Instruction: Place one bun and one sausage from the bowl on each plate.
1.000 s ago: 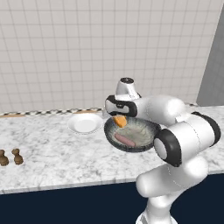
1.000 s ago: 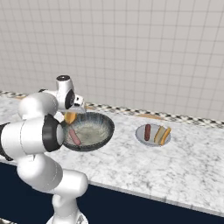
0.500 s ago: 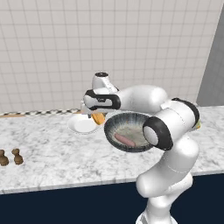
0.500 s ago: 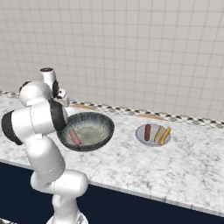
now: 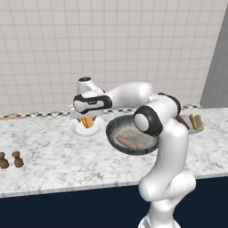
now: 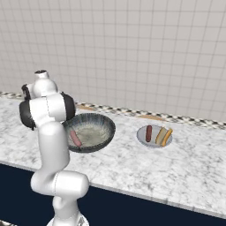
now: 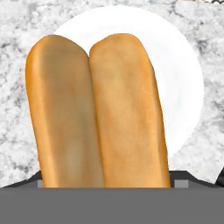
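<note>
My gripper is shut on a golden split bun and holds it just above the white plate, left of the bowl. In the hand view the bun hangs lengthwise over the white plate with the fingertips across its lower end. The dark grey bowl holds one reddish sausage; from the right side the bowl and its sausage sit beside my arm. The grey plate carries a sausage and a bun; it is also at the right behind my arm.
Two small brown shakers stand on the marble counter at the far left. A tiled wall closes off the back. The counter's front edge runs along the bottom, with dark cabinet fronts beneath it.
The arm has swung left with the bun, from above the bowl to above the white plate. The sausage in the bowl and the grey plate's food stayed put.
</note>
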